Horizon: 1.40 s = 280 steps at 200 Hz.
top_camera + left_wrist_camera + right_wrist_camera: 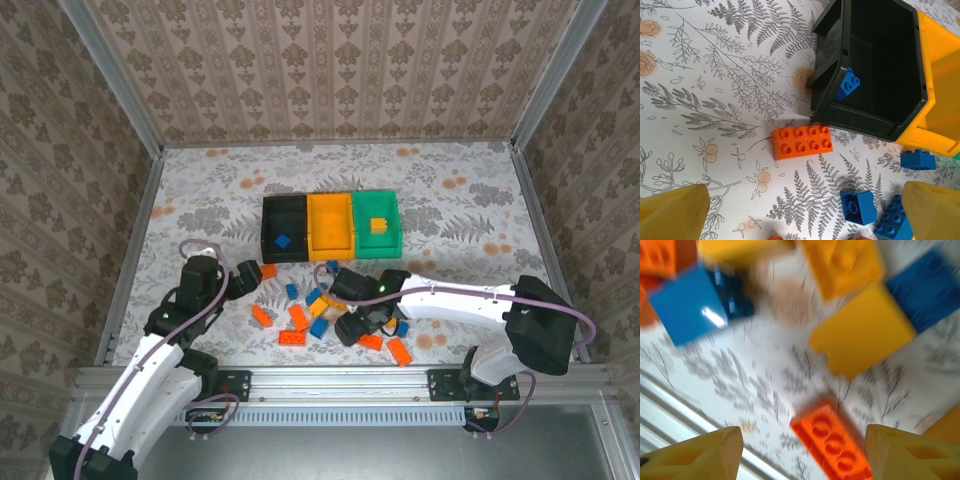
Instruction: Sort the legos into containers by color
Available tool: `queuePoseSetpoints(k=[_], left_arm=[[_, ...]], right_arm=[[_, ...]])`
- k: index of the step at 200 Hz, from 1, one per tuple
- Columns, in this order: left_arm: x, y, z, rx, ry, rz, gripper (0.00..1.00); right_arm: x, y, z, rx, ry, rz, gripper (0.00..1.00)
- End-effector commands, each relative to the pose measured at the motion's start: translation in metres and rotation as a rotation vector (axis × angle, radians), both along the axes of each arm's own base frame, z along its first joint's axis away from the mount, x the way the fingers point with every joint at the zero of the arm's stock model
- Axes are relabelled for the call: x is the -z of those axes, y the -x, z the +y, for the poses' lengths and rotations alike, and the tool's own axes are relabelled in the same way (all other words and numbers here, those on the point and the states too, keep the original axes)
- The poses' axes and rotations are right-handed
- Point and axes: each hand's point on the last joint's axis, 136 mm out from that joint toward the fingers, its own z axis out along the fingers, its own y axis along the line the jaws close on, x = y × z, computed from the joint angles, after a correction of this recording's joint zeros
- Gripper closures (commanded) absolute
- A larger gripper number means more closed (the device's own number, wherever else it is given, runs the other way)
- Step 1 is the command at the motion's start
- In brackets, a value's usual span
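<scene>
**Sorting scene, seen from above and from both wrists.** Three small open-top plastic bins stand joined in a row at the middle of the floral-patterned desk point(470, 200). They are the black bin point(280, 215) on the left, the orange bin point(330, 225) in the centre and the green bin point(365, 215) on the right. A small blue studded brick point(282, 241) lies in the black bin, and a yellow-orange brick point(379, 226) lies in the green bin. The other blue, red-orange and yellow-orange plastic bricks point(300, 318) lie scattered on the desk just in front of the bins, between the two arms.

In the left wrist view, the yellow left fingers point(672, 215) are spread wide and empty. They hang above a red-orange two-by-four brick point(801, 141) that lies just beside a corner of the black bin.

The right wrist view is blurred. The right fingers point(910, 450) stand parted and grasp nothing. A red-orange brick point(832, 445) lies on the desk between them, with a blue brick point(687, 305) and a yellow-orange brick point(862, 335) beyond it.
</scene>
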Motion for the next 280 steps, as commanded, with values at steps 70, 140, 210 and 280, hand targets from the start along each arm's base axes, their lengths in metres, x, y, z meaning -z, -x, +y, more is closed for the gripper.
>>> queuePoseSetpoints(k=[70,140,210,280], left_arm=[[0.004,-0.004,-0.003,-0.002,0.037,-0.001,0.00],[0.004,-0.003,-0.002,-0.003,0.039,0.003,0.00],[-0.001,-0.005,-0.003,-0.004,0.052,-0.007,0.00],[0.001,-0.003,-0.001,0.001,0.033,0.007,0.00]], right_arm=[[0.026,0.006,-0.028,-0.090,0.268,-0.046,0.30],[0.048,0.008,-0.032,-0.104,0.320,-0.014,0.38],[0.051,0.004,-0.024,-0.054,0.210,-0.009,0.69],[-0.029,-0.043,0.004,0.051,-0.061,-0.184,0.77]])
